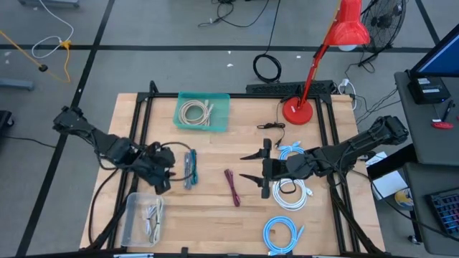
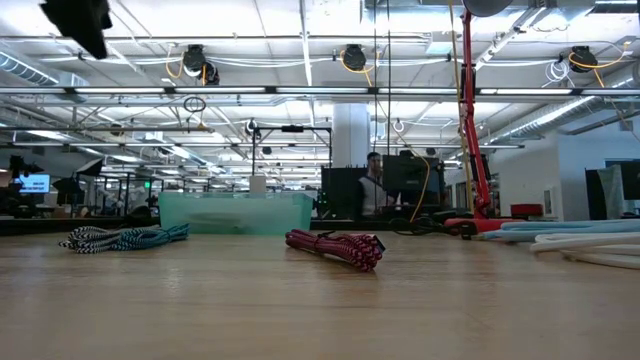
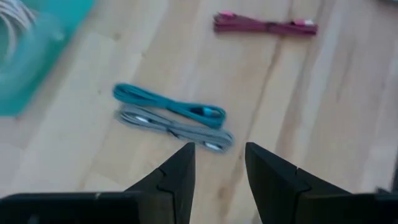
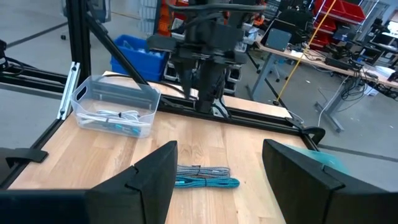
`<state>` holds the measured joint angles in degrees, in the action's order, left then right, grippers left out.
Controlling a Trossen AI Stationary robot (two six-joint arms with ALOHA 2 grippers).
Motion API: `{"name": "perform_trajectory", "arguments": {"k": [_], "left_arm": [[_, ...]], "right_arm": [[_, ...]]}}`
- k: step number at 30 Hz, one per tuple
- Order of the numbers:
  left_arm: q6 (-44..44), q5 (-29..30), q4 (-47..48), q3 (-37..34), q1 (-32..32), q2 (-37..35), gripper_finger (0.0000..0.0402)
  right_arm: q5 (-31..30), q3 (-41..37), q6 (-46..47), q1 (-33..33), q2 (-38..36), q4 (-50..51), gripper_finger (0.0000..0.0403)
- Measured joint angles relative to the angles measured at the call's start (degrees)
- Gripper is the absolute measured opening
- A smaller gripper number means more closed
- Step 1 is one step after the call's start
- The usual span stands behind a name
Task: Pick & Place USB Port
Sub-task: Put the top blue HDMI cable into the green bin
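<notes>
One camera hangs overhead, looking straight down on the whole pale wooden bench (image 1: 215,208). Another sits at bench height, looking level across the boards into the room. Each wrist camera peers close past its own dark jaws (the left nearly downward), and both catch the bundled teal and grey cables (image 3: 171,118) too.

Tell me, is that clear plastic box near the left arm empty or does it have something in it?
Not empty. The clear plastic box holds a few bundled cables on its floor, visible through its wall in the right wrist view and from above.
</notes>
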<state>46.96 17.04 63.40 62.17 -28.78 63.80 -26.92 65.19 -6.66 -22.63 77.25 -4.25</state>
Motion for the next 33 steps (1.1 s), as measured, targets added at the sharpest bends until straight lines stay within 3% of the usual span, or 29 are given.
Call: {"name": "perform_trajectory", "arguments": {"k": [10, 15, 21, 26, 30, 33], "left_arm": [[5.47, 2.93, -0.58, -3.08, -5.17, -0.01, 0.0145], [4.76, 11.32, -0.05, -9.49, -4.68, -0.21, 0.0145], [5.93, 16.15, 0.92, -20.68, 4.48, -5.7, 0.0145], [-1.2, 20.48, -3.15, -22.36, 14.42, -17.62, 0.0145], [-11.17, 21.39, -17.62, -22.12, 21.25, -29.23, 0.0145], [-18.84, 15.34, -33.58, -22.62, 24.82, -34.18, 0.0145]], "right_arm": [[0.0, 0.0, 0.0, 0.0, 0.0, -0.22, 0.0226], [0.0, 0.0, 0.01, 0.0, 0.0, -0.22, 0.0226], [0.0, 0.0, 0.04, 0.0, 0.0, -0.2, 0.0226], [0.0, 0.0, 0.04, 0.0, 0.0, -0.22, 0.0226], [0.0, 0.0, 0.04, 0.01, 0.0, -0.24, 0.0226], [0.0, 0.0, 0.04, 0.0, 0.0, -0.32, 0.0226]]}}
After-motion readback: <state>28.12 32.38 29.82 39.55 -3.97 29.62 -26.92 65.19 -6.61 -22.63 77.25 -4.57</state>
